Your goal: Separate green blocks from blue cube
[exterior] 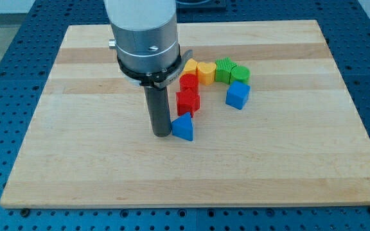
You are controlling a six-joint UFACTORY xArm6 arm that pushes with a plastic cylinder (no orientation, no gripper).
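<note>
A blue cube (237, 95) lies right of the board's centre. Two green blocks sit just above it: a green star-like block (224, 69) and a green round block (239, 73), both touching or nearly touching the cube. My tip (162, 133) stands at the centre of the board, against the left side of a blue triangular block (184, 127), well left of the blue cube and the green blocks.
A red block (188, 101) and a red round block (188, 82) stand above the blue triangle. A yellow block (190, 66) and a yellow heart block (205, 72) lie left of the green blocks. The wooden board (76, 128) sits on a blue perforated table.
</note>
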